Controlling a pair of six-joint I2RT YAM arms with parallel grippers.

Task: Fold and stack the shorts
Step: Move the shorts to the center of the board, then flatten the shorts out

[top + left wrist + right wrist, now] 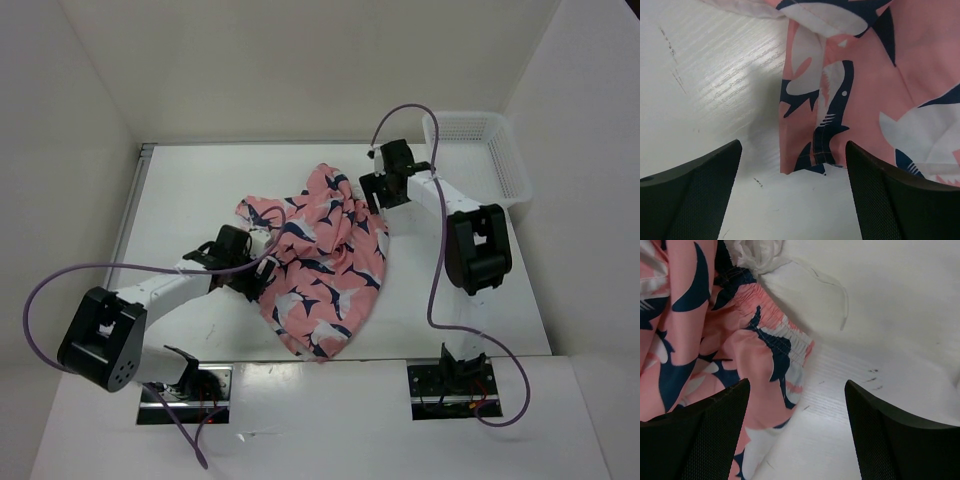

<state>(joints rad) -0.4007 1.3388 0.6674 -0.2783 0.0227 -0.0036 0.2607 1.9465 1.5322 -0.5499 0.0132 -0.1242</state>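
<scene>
The shorts (320, 255) lie bunched up in the middle of the white table (180, 200). The left gripper (793, 150) and the right gripper (797, 385) hang over their edges, spread wide, holding nothing. A white basket (478, 150) sits far right, apart.

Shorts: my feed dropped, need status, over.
Left gripper open, over shorts edge. Right gripper open at waistband. Shorts crumpled, unfolded. Basket far right, apart from them.
</scene>
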